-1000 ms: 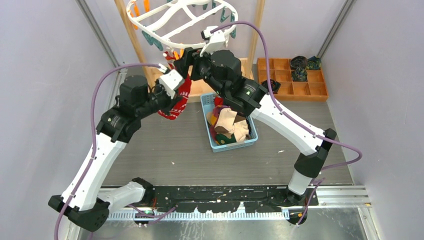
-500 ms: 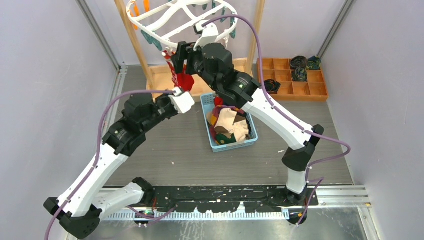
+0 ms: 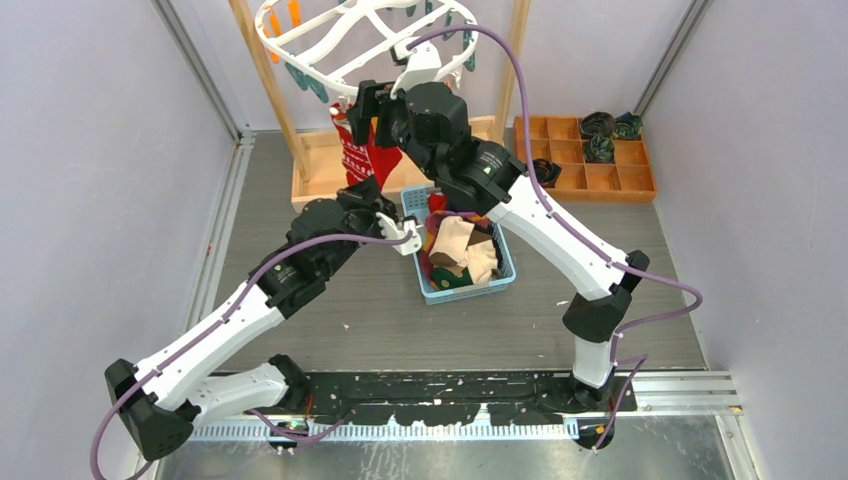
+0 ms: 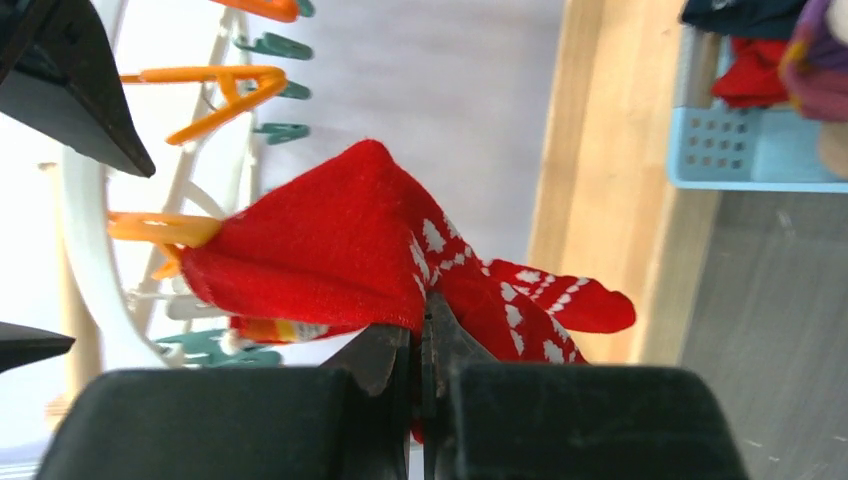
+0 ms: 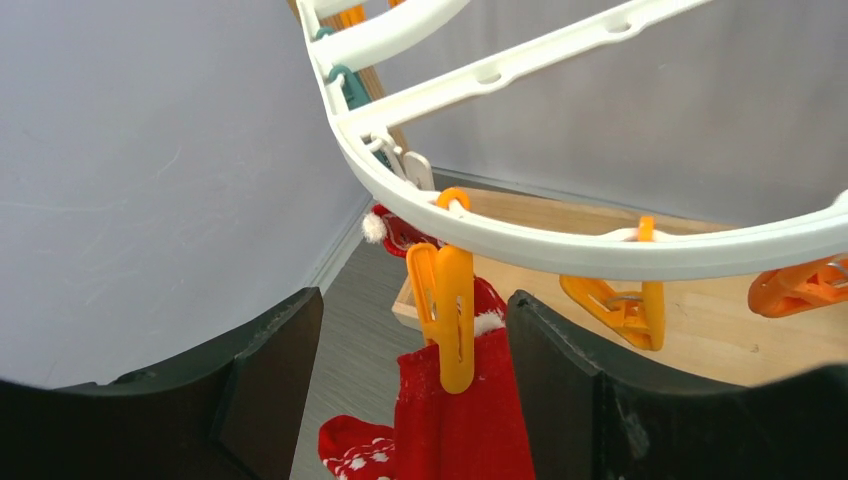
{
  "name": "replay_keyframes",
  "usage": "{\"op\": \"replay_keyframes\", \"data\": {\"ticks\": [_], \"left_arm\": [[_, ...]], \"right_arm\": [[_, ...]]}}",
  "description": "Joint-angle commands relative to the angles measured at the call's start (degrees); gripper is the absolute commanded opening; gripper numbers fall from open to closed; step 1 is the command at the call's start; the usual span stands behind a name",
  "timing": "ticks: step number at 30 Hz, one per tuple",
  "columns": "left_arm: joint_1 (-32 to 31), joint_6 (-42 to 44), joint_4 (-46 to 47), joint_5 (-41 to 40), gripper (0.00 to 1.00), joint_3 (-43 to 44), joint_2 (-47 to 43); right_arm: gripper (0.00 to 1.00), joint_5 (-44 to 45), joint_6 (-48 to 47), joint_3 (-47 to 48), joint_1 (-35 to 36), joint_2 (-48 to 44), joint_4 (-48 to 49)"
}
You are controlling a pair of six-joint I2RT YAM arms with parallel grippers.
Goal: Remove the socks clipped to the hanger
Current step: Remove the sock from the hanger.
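Spreads the right pincer (image 5: pixel 412 305) open around an orange clip (image 5: pixel 452 330), just under the white hanger (image 5: pixel 520 240) rim. Shows a red sock (image 5: pixel 450 430) hanging from that clip, between the fingers. Holds the left pincer (image 4: pixel 421 340) closed, the sock beyond its tips, a blue basket (image 3: pixel 470 293) just beside.

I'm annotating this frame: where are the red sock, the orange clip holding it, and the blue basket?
red sock (image 4: pixel 330 240): left wrist view, its plain red part.
orange clip (image 5: pixel 451 318): right wrist view, middle of its body.
blue basket (image 3: pixel 472 289): top external view, its near rim.
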Motion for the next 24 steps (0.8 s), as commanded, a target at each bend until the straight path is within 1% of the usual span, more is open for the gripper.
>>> {"op": "replay_keyframes", "data": {"ticks": [1,6,12,18,23,24], "left_arm": [[-1.7,12.1,10.6,-5.1,0.00,-0.6,0.6],[-4.2,19.9,15.3,-6.7,0.00,-2.9,0.0],[-6.4,25.6,17.4,-8.4,0.00,-5.0,-1.6],[-7.1,29.0,17.9,-9.5,0.00,-6.6,-2.7],[-7.1,29.0,17.7,-10.6,0.00,-5.4,-1.9],[-7.1,29.0,17.7,-10.6,0.00,-5.2,-1.8]], "right_arm": [[0.73,1.6,-0.1,5.3,0.2,0.5,-0.8],[0.73,3.0,-2.0,9.0,0.1,3.3,-2.6],[0.69,1.9,-3.0,9.5,0.1,4.7,-3.2],[0.67,2.0,-4.1,9.8,0.2,5.8,-4.1],[0.66,4.3,-5.5,10.3,0.2,6.3,-4.9],[0.65,4.8,-5.8,10.3,0.2,6.4,-5.0]]}}
